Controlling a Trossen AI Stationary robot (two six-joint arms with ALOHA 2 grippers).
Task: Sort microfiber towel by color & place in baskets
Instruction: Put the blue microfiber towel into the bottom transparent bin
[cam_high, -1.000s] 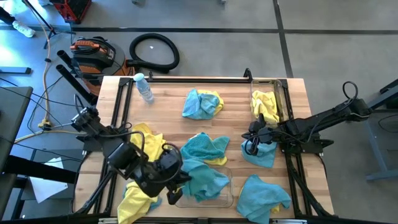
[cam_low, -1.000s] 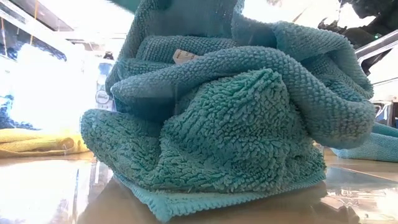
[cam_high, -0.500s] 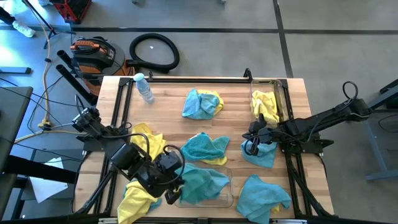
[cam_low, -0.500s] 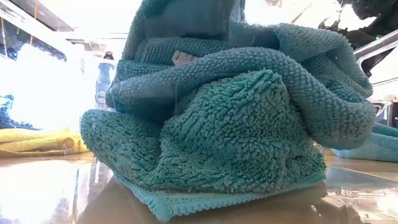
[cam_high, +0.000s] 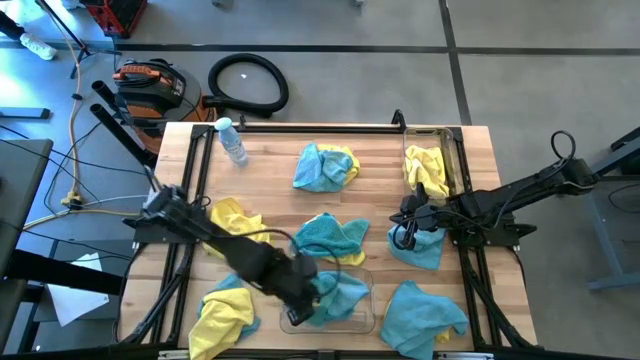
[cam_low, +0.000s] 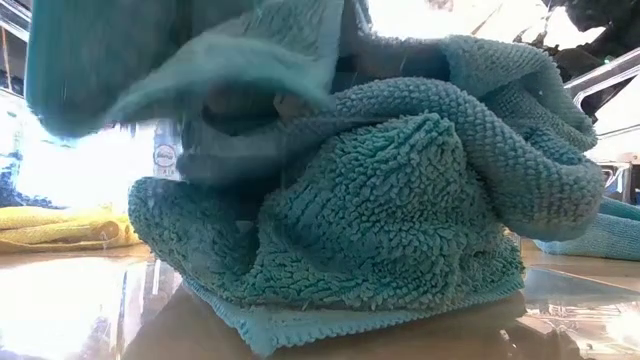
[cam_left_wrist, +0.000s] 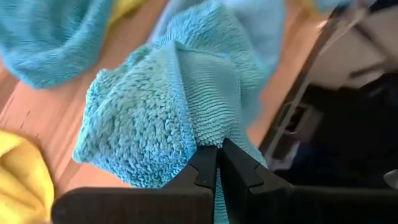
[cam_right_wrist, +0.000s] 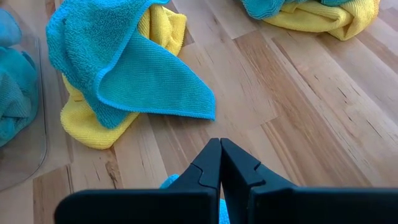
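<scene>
Teal towels (cam_high: 335, 295) in near basket (cam_high: 365, 318)

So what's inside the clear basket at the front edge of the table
The front basket holds teal towels. The left gripper, shut on a teal towel, hangs over it. Arm and cloth cover the basket floor, so the number of towels can't be counted.

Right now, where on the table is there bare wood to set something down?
Bare wood lies between the water bottle and the teal-and-yellow pile at the back. The front is crowded with cloths around the clear bin.
</scene>
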